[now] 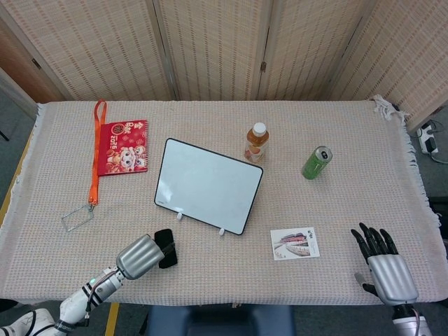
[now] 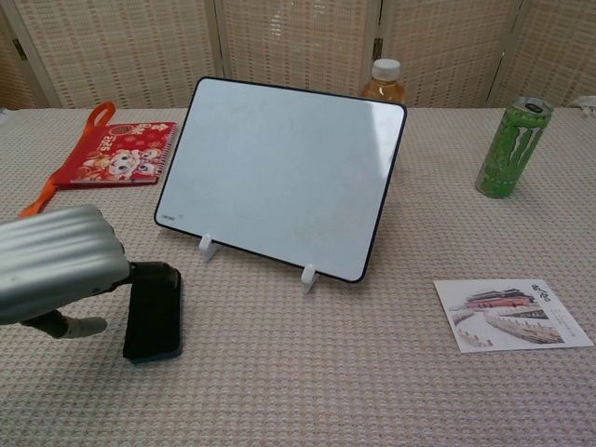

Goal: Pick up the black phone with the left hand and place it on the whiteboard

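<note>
The black phone (image 1: 167,248) (image 2: 155,319) lies flat on the cloth, in front of the whiteboard's left foot. My left hand (image 1: 141,255) (image 2: 58,264) is right at the phone's left side, its dark fingers reaching over the phone's near-left edge; whether they touch it I cannot tell. The whiteboard (image 1: 208,185) (image 2: 284,174) stands propped up on two white feet in the middle of the table. My right hand (image 1: 383,265) is held open above the front right edge, fingers spread, holding nothing.
A red spiral-bound booklet with an orange lanyard (image 1: 122,145) (image 2: 117,153) lies at the back left. A bottle (image 1: 257,142) and a green can (image 1: 316,162) (image 2: 511,145) stand behind and right of the board. A postcard (image 1: 295,243) (image 2: 511,314) lies front right.
</note>
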You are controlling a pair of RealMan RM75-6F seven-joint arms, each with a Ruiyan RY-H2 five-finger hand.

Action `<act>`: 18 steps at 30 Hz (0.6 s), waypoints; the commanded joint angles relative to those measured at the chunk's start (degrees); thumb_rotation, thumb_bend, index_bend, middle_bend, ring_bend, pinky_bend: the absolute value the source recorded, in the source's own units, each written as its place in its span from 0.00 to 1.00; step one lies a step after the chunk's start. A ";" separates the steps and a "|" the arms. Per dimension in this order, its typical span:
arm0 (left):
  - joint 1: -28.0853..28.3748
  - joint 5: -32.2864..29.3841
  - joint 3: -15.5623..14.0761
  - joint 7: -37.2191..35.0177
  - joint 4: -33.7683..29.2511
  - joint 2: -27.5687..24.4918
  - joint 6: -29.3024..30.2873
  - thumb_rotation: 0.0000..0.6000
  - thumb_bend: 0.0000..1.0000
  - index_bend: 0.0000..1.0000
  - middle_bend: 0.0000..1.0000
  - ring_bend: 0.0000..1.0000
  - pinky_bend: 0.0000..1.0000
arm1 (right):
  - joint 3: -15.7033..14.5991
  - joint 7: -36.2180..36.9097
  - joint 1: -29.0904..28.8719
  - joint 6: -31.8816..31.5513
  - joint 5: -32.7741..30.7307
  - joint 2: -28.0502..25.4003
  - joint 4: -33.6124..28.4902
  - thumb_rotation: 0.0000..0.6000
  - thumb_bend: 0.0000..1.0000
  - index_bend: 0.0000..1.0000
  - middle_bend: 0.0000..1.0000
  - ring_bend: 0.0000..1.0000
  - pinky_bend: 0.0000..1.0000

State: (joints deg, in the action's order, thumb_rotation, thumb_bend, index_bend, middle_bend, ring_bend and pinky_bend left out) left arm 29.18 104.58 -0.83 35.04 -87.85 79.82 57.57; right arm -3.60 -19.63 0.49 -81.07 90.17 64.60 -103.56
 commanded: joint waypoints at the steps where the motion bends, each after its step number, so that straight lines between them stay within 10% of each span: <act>1: 0.68 -0.37 -0.10 0.17 0.29 0.73 -0.53 1.00 0.28 0.33 1.00 0.93 1.00 | 0.00 0.16 0.02 -0.16 0.03 -0.10 -0.03 1.00 0.30 0.00 0.00 0.00 0.00; 18: 3.29 -3.76 -0.39 3.13 0.82 2.43 -3.38 1.00 0.28 0.34 1.00 0.93 1.00 | -0.07 0.60 -0.14 -0.20 -0.22 -0.55 -0.24 1.00 0.30 0.00 0.00 0.00 0.00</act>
State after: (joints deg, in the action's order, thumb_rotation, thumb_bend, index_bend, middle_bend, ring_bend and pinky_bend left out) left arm 32.42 100.86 -1.20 38.13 -87.00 82.24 54.22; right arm -3.68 -19.02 0.36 -81.29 89.96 64.04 -103.79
